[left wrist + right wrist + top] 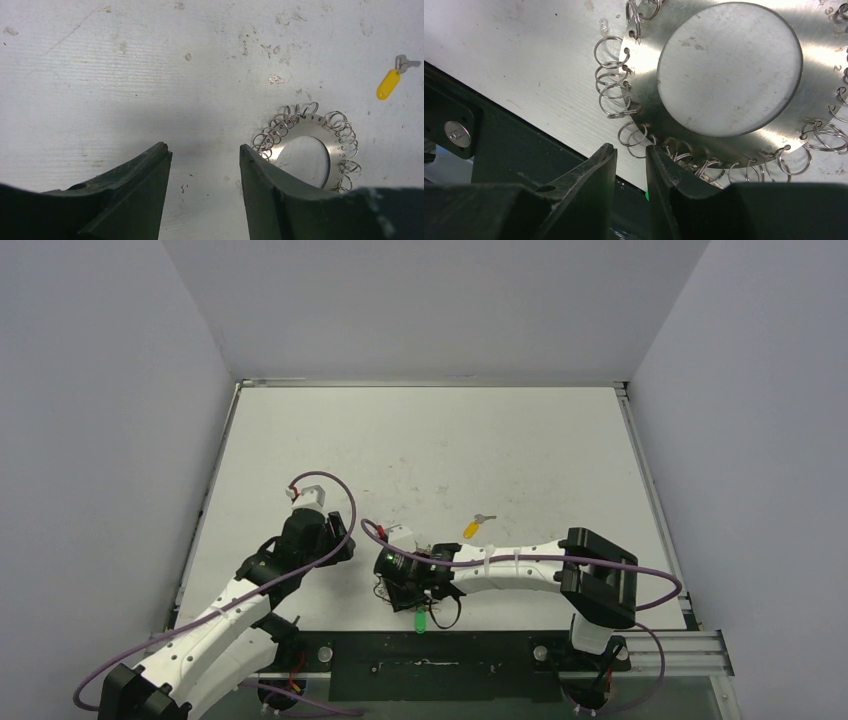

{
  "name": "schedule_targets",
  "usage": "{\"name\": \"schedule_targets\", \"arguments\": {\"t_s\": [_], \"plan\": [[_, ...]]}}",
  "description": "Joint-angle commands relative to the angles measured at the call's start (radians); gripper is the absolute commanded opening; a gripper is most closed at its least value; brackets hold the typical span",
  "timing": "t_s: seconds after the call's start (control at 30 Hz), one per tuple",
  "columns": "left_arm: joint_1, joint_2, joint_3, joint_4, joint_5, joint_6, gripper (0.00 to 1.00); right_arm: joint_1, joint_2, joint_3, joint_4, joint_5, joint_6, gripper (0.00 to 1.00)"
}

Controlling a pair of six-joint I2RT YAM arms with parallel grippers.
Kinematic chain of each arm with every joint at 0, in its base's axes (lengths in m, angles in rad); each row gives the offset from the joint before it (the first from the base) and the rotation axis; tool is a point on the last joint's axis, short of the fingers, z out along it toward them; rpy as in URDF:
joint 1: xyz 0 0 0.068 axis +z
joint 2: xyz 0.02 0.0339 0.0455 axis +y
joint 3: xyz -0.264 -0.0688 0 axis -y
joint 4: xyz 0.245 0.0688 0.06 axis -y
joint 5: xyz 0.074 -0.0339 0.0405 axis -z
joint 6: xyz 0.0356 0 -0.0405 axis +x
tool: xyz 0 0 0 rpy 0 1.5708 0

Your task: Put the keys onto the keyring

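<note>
Both jaws gape, the right jaws narrowly over the keyring (641, 80); the yellow key (471, 528) lies beyond them toward the bench's far-right corner, blade leading

Bright, even overhead light — soft shadows, sharp focus, glare on the keyring (641, 75).

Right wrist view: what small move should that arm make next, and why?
Probably shift the right gripper to the green key and close on it: its jaws stand apart, empty, by the keyring, while that key lies loose nearby.
</note>
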Motion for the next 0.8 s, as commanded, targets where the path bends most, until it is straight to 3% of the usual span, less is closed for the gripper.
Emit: {"name": "schedule_targets", "arguments": {"t_s": [0.0,0.77], "plan": [[0.007,-0.007,0.0,0.047,0.009,0.012,0.51,0.008,-0.033,0.012,0.022,0.015,0.022,0.29],[0.007,-0.001,-0.008,0.057,0.013,0.017,0.51,0.008,0.051,0.001,0.052,-0.012,0.04,0.29]]}}
